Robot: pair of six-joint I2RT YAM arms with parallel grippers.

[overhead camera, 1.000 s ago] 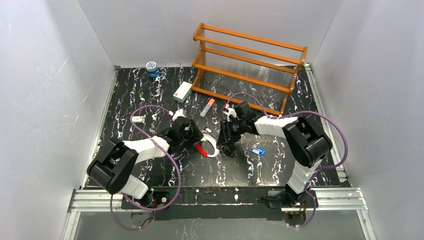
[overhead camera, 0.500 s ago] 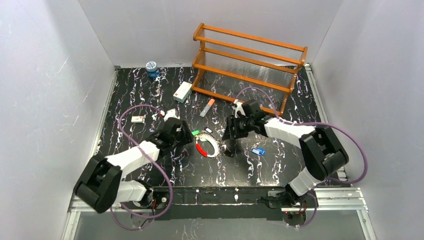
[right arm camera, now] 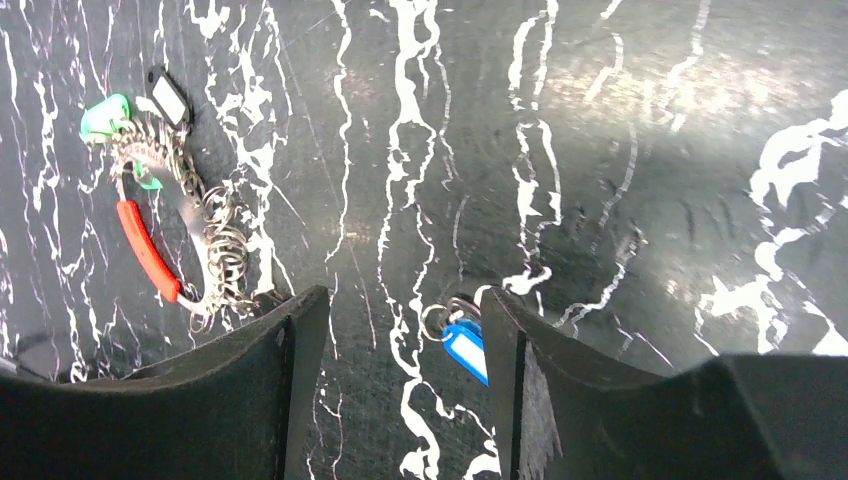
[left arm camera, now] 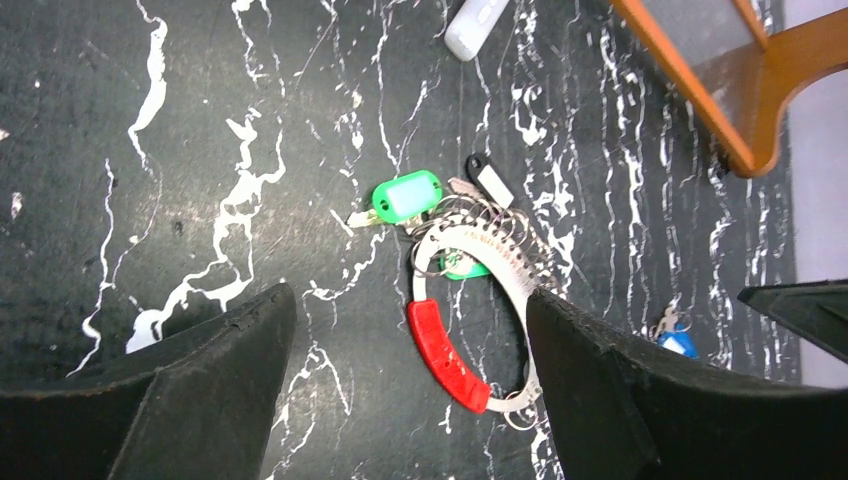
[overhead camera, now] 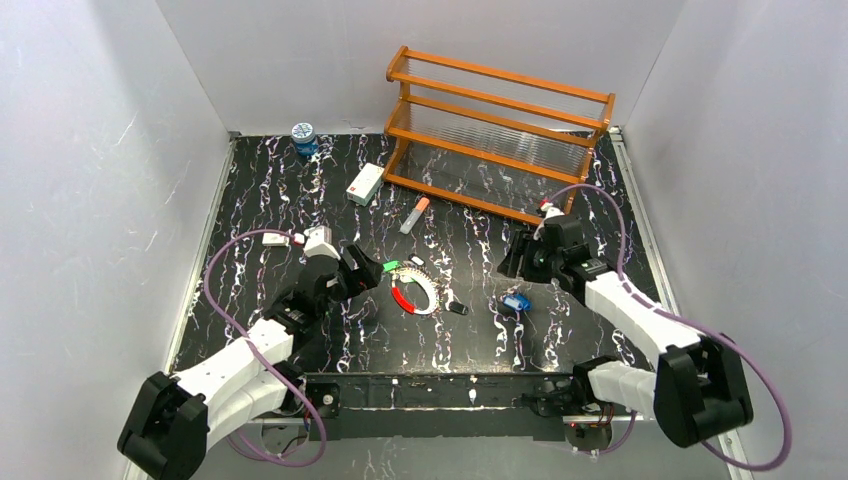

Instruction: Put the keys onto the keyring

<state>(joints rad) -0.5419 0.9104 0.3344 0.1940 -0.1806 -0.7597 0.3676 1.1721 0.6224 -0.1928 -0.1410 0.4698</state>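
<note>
We are hovering our left gripper (left arm camera: pixel 410 295), jaws spread and holding nothing, to the left of the keyring (left arm camera: pixel 447 355). Our right gripper (right arm camera: pixel 402 297), likewise parted and empty, is hanging over the loose blue key (right arm camera: pixel 468 345), which is lying well apart to the ring's right. We are judging this the pick-up step, calling for the right fingers to drop and pinch that blue head. The ring is lying flat mid-table, its red segment near-left, its white arc crowded with small wire rings, and a green key (left arm camera: pixel 407 195) touching its far end.
</note>
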